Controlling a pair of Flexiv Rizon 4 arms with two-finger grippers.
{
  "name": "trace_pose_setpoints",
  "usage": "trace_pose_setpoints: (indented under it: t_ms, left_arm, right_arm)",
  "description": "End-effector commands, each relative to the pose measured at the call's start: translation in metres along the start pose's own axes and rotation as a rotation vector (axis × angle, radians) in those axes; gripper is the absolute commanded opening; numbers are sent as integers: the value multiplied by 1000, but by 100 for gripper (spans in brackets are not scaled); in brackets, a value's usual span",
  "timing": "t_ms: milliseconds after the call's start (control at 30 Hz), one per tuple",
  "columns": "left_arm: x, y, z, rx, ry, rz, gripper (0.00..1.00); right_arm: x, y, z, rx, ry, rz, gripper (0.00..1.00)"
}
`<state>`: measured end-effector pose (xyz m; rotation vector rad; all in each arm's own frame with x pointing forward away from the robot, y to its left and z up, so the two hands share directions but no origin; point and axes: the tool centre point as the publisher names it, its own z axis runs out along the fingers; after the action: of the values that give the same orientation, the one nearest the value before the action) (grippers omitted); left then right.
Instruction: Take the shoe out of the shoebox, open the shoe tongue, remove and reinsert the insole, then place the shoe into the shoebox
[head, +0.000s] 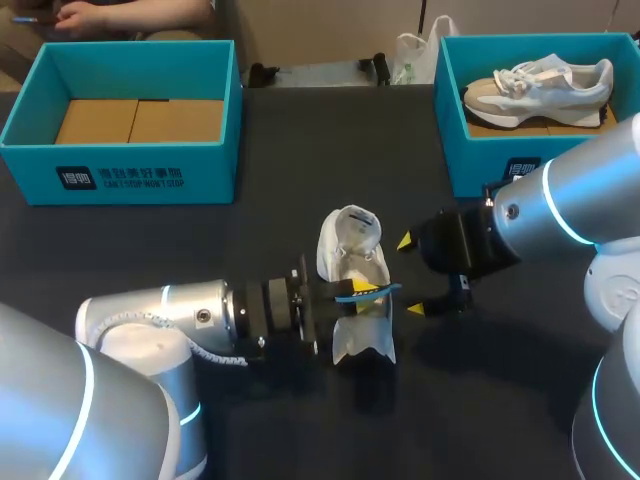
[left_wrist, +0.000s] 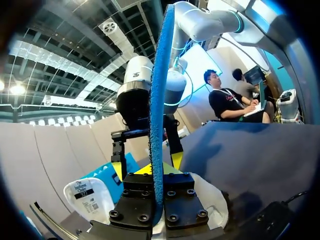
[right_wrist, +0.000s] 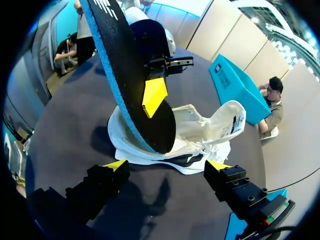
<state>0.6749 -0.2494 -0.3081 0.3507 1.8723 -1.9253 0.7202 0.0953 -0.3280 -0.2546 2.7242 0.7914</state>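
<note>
A white shoe (head: 352, 262) lies on the dark table in the middle, its tongue (left_wrist: 88, 198) folded open. My left gripper (head: 366, 291) is shut on a blue-edged insole (left_wrist: 159, 95), pinching it near the middle. In the right wrist view the insole (right_wrist: 131, 75) stands tilted with its lower end inside the shoe (right_wrist: 200, 132). My right gripper (head: 411, 277) is open just to the right of the shoe, holding nothing. Its yellow fingertips (right_wrist: 116, 165) face the shoe's side without touching it. In the left wrist view my left gripper (left_wrist: 153, 175) holds the insole edge-on, and the right gripper (left_wrist: 146, 135) faces it.
A teal shoebox (head: 215, 150) with cardboard on its floor stands at the back left. A second teal shoebox (head: 470, 150) at the back right holds another pale shoe (head: 540, 88). A white plastic bag (head: 412, 52) lies at the table's far edge.
</note>
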Motion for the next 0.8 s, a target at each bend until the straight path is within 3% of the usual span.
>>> trace_pose_setpoints:
  t_ms: [33, 233, 533, 800]
  left_arm:
    - [5, -2, -4, 4, -25, -24, 0]
    - [6, -2, -1, 15, -20, -29, 0]
    - [-8, 12, -1, -9, -8, 14, 0]
    - [-8, 24, -1, -40, 7, 26, 0]
  right_arm:
    - [1, 0, -1, 0, -1, 0, 100]
    - [1, 0, -1, 0, -1, 0, 100]
    - [1, 0, -1, 0, -1, 0, 100]
    - [1, 0, -1, 0, -1, 0, 100]
